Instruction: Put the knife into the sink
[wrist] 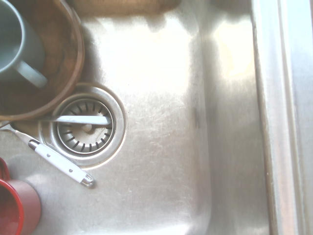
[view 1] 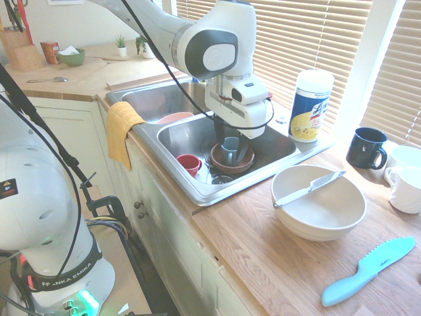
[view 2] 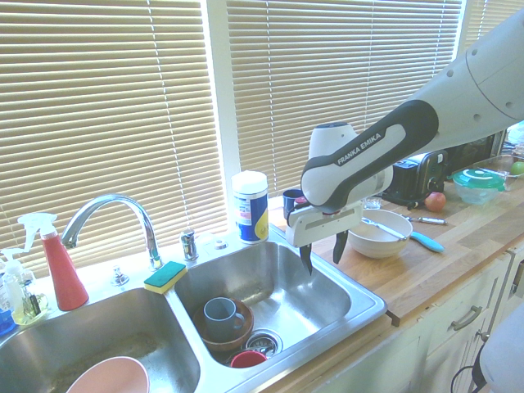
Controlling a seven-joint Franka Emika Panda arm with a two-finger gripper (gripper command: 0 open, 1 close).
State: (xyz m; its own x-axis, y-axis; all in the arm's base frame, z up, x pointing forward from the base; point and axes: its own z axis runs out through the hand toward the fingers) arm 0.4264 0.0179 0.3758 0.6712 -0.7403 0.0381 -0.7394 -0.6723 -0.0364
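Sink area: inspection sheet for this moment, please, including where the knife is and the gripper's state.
surface: wooden counter beside the steel sink.
job's things: knife lies across the rim of the white bowl on the counter, not yet in the sink.
clutter: brown bowl holding a grey mug, and a red cup, in the basin nearer the counter; teal knife and wipes canister on the counter; yellow cloth over the sink's edge.
grippers: gripper open, empty, pointing down over that basin.
cables: nothing seen lying on the counter.
surroundings: window blinds behind the sink.
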